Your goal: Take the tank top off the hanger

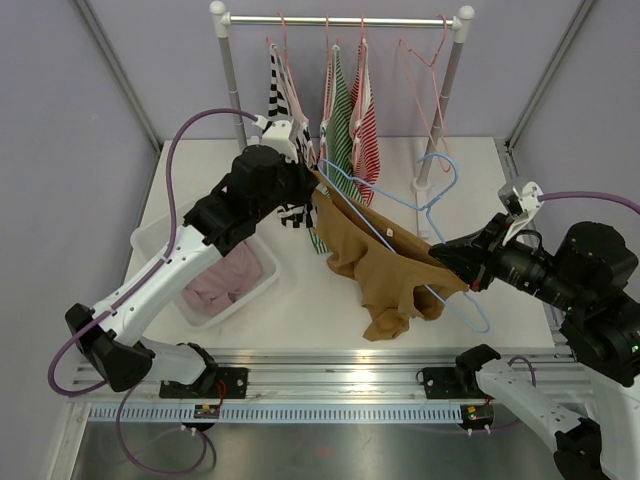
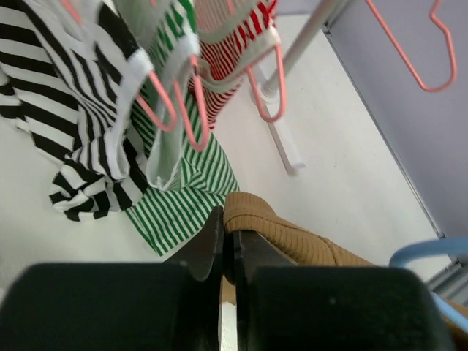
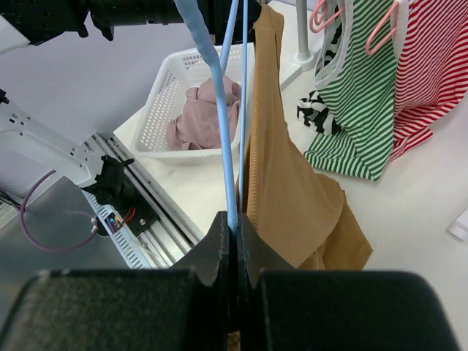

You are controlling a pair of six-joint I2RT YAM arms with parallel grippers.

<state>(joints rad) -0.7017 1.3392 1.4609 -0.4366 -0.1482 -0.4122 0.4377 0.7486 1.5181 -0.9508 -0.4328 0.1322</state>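
Observation:
A tan ribbed tank top (image 1: 385, 265) hangs on a light-blue wire hanger (image 1: 432, 195) held above the table. My left gripper (image 1: 308, 178) is shut on the top's upper strap edge (image 2: 256, 212) at its left end. My right gripper (image 1: 458, 262) is shut on the blue hanger's wire (image 3: 223, 146) at its right shoulder, just below the hook. In the right wrist view the tan top (image 3: 289, 183) drapes beside the wire. The hanger's hook points up and back, free of the rail.
A clothes rail (image 1: 340, 18) at the back holds a black-and-white striped top (image 1: 282, 95), green (image 1: 340, 120) and red (image 1: 366, 125) striped tops on pink hangers, and an empty pink hanger (image 1: 425, 60). A white basket (image 1: 158, 235) with pink cloth sits at the left.

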